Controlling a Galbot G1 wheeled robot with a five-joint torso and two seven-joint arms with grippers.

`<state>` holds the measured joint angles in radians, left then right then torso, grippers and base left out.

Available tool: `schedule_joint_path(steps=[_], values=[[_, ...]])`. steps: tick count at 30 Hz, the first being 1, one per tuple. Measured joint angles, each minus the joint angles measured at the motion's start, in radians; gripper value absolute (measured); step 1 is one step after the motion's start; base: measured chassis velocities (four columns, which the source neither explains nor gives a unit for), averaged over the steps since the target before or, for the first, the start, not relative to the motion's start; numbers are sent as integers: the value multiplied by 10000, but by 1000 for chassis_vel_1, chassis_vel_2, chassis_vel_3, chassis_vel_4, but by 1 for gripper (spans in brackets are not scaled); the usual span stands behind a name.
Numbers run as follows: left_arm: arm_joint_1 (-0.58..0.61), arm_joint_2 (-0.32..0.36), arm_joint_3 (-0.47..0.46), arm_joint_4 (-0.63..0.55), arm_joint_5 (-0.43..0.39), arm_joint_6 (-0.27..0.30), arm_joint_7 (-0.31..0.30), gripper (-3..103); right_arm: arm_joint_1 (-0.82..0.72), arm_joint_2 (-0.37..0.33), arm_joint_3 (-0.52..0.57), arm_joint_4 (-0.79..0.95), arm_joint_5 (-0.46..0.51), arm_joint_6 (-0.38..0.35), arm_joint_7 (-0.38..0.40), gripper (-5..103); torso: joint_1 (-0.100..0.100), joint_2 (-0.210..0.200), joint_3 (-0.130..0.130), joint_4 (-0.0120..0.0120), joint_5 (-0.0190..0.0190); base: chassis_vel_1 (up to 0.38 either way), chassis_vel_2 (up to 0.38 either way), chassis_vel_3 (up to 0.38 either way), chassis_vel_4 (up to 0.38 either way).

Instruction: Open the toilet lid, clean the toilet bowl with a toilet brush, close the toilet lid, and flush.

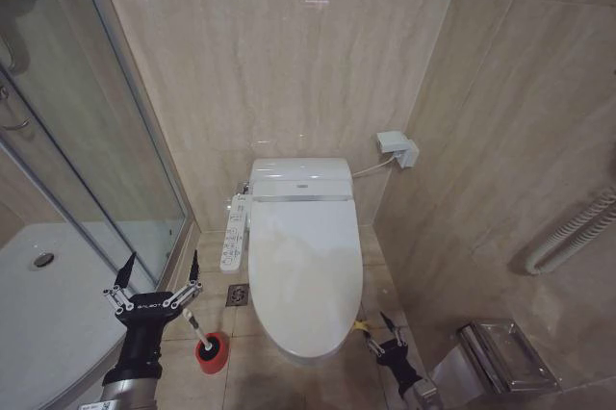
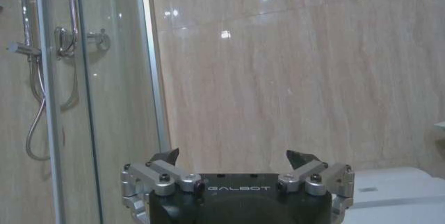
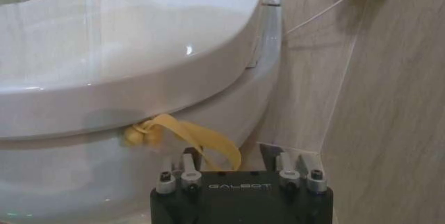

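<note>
Toilet lid point(image 1: 305, 251) shut; right hand point(image 1: 376, 326) open beside yellow loop point(image 3: 182, 136).

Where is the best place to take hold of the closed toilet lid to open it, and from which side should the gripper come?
Probably the yellow loop tied at the toilet lid front edge, robot's right side. The lid lies flat and smooth, offering little else to pinch. The open right gripper sits just below that loop, so coming from the front right, low, looks easiest. The left gripper hangs open near the toilet brush.
</note>
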<state>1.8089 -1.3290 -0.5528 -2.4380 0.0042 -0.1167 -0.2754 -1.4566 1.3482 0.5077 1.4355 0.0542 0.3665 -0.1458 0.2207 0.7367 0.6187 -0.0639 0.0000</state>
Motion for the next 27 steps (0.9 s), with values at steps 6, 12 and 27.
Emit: schedule_joint_path(steps=[6,12,27], values=[[0,0,0,0,0,0,0,100,-133,-7,29,76,140,124,31,43,0,0,0,-1,0,0,0,0,0],[0,0,0,0,0,0,0,100,-269,14,93,163,191,305,59,16,-1,0,0,0,0,0,0,0,0],[0,0,0,0,0,0,0,100,-475,-3,170,101,132,727,10,33,-1,1,0,0,0,0,0,0,0]])
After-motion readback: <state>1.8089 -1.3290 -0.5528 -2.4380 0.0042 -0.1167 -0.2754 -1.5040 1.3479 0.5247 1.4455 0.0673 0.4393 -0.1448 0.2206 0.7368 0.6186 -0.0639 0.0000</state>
